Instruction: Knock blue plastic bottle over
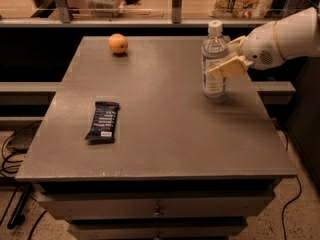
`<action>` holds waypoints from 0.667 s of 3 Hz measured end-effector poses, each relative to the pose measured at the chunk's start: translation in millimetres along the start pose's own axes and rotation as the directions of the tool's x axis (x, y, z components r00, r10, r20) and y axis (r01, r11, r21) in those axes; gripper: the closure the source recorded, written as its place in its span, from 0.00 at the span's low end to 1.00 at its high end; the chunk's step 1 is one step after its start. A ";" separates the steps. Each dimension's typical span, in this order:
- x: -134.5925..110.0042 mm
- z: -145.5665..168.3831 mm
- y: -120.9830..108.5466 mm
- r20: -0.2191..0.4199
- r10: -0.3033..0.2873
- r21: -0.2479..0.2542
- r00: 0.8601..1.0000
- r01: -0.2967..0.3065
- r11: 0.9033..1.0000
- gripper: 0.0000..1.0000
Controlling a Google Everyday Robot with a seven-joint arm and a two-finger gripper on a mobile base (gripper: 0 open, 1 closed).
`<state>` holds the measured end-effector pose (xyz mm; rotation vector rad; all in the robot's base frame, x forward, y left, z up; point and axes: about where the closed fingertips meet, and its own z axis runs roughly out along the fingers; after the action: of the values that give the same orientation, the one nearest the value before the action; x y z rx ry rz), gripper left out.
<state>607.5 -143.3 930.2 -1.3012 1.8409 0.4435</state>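
The blue plastic bottle [210, 54] is tipped slightly on the grey table [165, 139], on the right-hand side towards the far edge, its base not flat on the top and its white cap [215, 26] uppermost; a pale label with dark print wraps its lower half. The gripper [226, 67] is at the bottle's right side at about mid-height, its tan tip lying across the front of the bottle and touching it or very nearly so; the gripper is partly open, though whether it is closing cannot be told from this angle. The white arm [287, 34] reaches in from the right edge of the view, held above the table's right border. An orange [118, 43] sits near the far left corner of the table, well apart from the bottle; a dark blue wrapped bar [103, 121] lies flat on the left side, nearer the front, also well apart from the bottle and the gripper. Below the tabletop a drawer front with a small knob [158, 213] shows; cables [11, 151] trail on the floor at the left.
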 end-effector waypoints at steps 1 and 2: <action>-26.2 4.1 7.5 -0.029 -0.082 -0.001 0.996 0.082 0.997 0.85; -46.2 6.2 15.4 -0.147 -0.191 0.024 0.971 0.196 0.980 1.00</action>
<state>602.3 -104.5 960.0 -1.5034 1.8069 0.2135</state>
